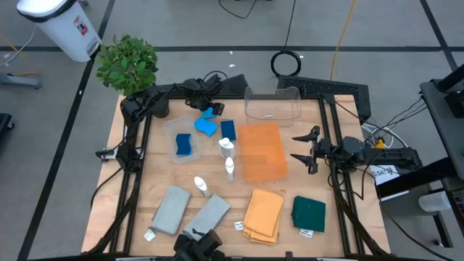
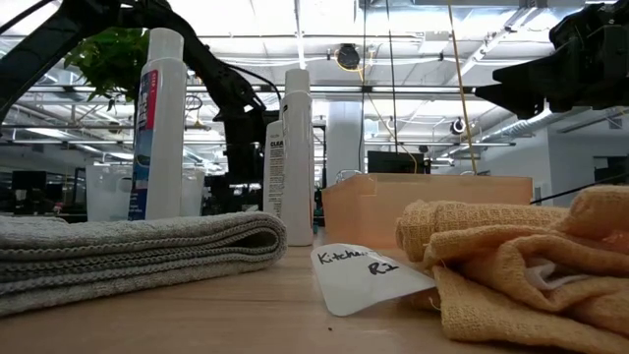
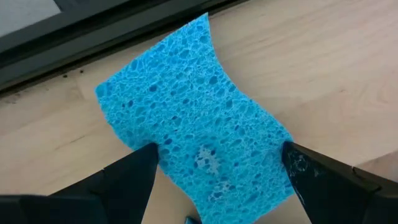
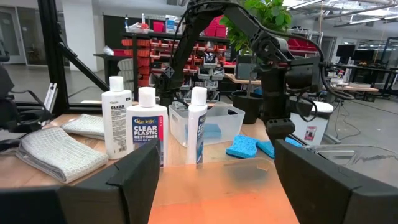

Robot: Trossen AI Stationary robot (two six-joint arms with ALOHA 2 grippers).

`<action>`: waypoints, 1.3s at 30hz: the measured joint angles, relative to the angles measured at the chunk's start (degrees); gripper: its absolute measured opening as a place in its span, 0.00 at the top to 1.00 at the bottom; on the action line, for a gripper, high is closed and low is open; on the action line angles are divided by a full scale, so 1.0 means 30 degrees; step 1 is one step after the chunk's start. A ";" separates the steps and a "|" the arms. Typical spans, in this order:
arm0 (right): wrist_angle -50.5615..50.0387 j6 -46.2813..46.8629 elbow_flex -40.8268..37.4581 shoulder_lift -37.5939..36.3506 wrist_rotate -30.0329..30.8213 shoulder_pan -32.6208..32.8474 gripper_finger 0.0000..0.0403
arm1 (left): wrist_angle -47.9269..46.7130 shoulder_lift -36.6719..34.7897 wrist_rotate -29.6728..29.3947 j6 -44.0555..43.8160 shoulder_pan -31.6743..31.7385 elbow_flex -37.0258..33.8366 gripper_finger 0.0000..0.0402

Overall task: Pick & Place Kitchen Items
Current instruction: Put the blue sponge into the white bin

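The left pincer point(image 1: 211, 111) is at the far side of the bench point(image 1: 130, 190), near the plant point(image 1: 127, 64). It hangs over a blue sponge point(image 3: 196, 127) that lies flat on the wood. Its two fingers point(image 3: 124, 180) stand wide, one on each side of the sponge, and I cannot tell if they touch it. A second sponge point(image 1: 206, 127) lies just beside it, and a darker one point(image 1: 228, 130) is next to that. One more sponge point(image 1: 185, 145) sits inside a low clear bin point(image 1: 171, 129).

The right pincer point(image 1: 304, 148) waits at the right edge of the bench, beside the orange tray point(image 1: 262, 150). It is partly open and holds nothing.

Two white bottles point(image 1: 226, 148) stand just left of the tray, one behind the other. A third bottle point(image 1: 201, 186) stands upright, nearer the front. Two grey cloths point(image 1: 170, 209) lie folded at the front left, side by side. An orange cloth point(image 1: 263, 214) is at the front middle, with a white tag point(image 2: 366, 276) just beside it. A dark green cloth point(image 1: 309, 214) lies to its right. A taller clear bin point(image 1: 272, 104) stands at the far side, behind the tray.
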 joint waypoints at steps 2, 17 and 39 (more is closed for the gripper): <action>-0.0003 -0.0003 0.0005 0.0004 -0.0003 0.0000 0.31 | 0.0676 -0.0042 0.0000 -0.0002 0.0045 -0.0405 0.13; 0.0000 -0.0003 0.0004 0.0000 0.0000 0.0000 0.31 | 0.1966 -0.0037 -0.1215 0.1577 -0.0735 -0.1085 0.19; 0.0000 0.0004 0.0007 -0.0003 0.0000 0.0003 0.31 | 0.2011 -0.1654 0.0114 0.3525 -0.0691 -0.1238 0.93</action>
